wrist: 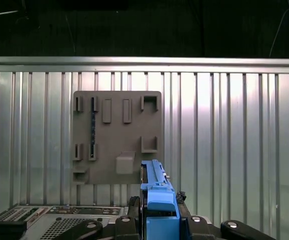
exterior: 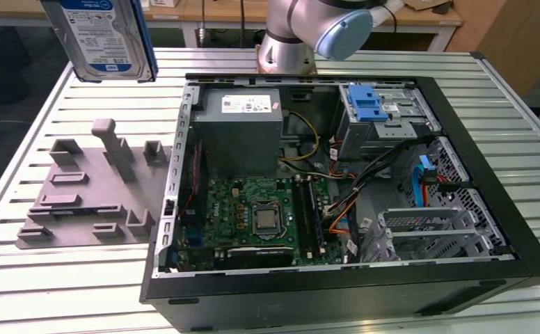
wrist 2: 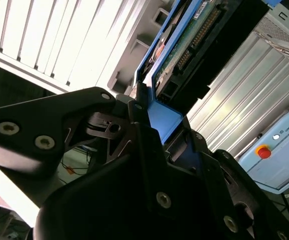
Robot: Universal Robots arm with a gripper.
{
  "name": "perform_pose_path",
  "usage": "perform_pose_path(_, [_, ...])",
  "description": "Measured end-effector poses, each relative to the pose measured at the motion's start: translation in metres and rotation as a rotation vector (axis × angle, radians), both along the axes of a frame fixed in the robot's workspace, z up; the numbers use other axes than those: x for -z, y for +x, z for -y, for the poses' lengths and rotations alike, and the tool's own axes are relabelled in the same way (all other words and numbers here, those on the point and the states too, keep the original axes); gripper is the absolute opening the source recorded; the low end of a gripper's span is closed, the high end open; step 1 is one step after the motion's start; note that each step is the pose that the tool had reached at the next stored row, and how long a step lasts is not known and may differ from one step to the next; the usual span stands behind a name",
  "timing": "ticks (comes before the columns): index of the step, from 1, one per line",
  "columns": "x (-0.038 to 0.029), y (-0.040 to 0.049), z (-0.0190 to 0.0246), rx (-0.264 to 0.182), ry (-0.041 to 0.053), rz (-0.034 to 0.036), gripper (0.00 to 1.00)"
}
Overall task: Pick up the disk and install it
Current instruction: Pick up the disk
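Note:
The disk [exterior: 103, 38], a silver hard drive with a blue-and-white label and a blue carrier frame, hangs upright high over the table at the exterior view's left, above the grey fixture plate [exterior: 94, 188]. In the first wrist view my gripper [wrist: 157, 220] is shut on the disk [wrist: 156, 187], seen edge-on, and the fixture plate [wrist: 117, 135] lies far below. In the second wrist view the black fingers [wrist 2: 139, 125] clamp the blue frame of the disk [wrist 2: 184, 45].
An open computer case [exterior: 493, 202] lies on the slatted metal table [exterior: 28, 278]. Inside it are a grey power supply box [exterior: 242, 132], a silver drive cage with a blue latch [exterior: 372, 104] and a motherboard [exterior: 261, 216]. The arm's base [exterior: 289, 49] stands behind the case.

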State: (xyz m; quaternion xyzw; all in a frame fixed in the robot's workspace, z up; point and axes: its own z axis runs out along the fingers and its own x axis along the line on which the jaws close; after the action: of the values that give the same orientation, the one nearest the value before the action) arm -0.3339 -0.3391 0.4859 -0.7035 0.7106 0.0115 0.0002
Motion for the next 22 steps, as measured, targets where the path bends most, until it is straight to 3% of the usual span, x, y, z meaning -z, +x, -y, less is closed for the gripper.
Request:
perform_pose_path(9, [0.0, 0.0153, 0.0001, 0.0, 0.0, -0.0001, 0.36])
perform_pose_path(17, [0.0, 0.0167, 0.0106, 0.0, 0.0, 0.0, 0.36])
perform_pose_path(22, [0.0, 0.0192, 0.0113, 0.0, 0.0, 0.0, 0.36])
